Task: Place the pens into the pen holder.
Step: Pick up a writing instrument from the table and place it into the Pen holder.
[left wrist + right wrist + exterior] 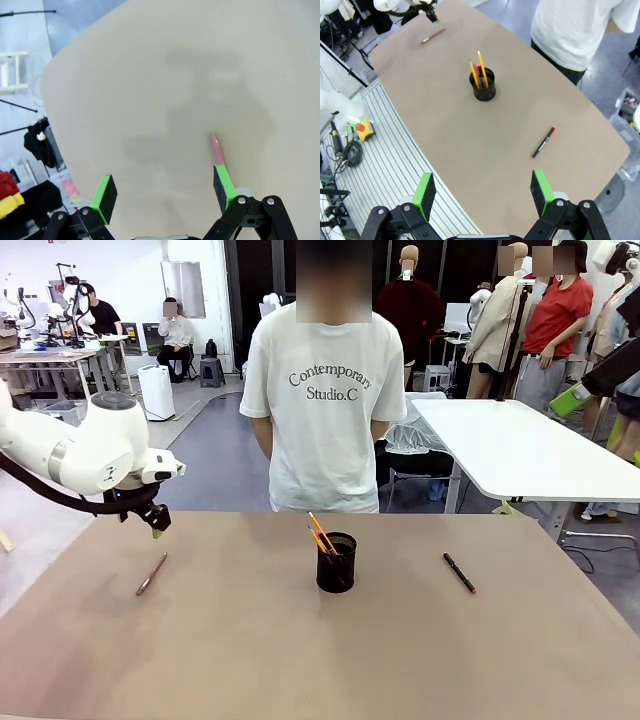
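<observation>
Step in hand: pickup of the pink pen [152, 574], lying on the desk [250, 660] left of the holder [336, 562]. Left claw [164, 189] hovers above it, wide open, empty. Right claw [482, 192] is likewise open and empty. The black pen [459, 573] lies right of the holder. Next: centre left claw astride the pink pen, lower, close.

A grey floor [205, 455] stretches behind the brown table [250, 660], with a white table [520, 455] at the right.

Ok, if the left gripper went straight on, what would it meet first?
For the left gripper, probably the table top, though the pinkish-brown pen lies just ahead of one finger and might be touched first; depth unclear.
</observation>
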